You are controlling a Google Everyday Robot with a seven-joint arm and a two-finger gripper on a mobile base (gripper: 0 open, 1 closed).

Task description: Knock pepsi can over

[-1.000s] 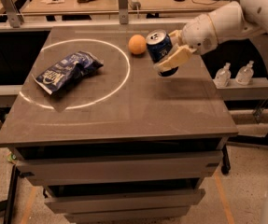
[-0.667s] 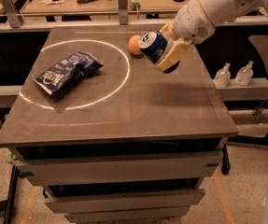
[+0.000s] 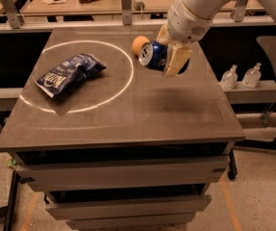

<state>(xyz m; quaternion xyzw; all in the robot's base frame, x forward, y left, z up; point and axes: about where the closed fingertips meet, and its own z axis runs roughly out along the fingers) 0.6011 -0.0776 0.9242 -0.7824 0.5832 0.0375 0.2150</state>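
The pepsi can (image 3: 151, 55) is dark blue with a silver top. It is tipped almost onto its side near the table's back middle, with the top pointing left. My gripper (image 3: 168, 61) comes down from the upper right, and its tan fingers (image 3: 177, 57) close around the can's lower half. The can's top is right beside an orange (image 3: 138, 43). The can does not touch the table.
A crinkled blue chip bag (image 3: 69, 73) lies at the left inside a white circle (image 3: 128, 83) marked on the dark table (image 3: 142, 124). Two small bottles (image 3: 241, 75) stand on a shelf to the right. A cluttered bench runs behind the table.
The arm has swung left with the can between its fingers. The can has tipped further over, and its top now points left, close to the orange.
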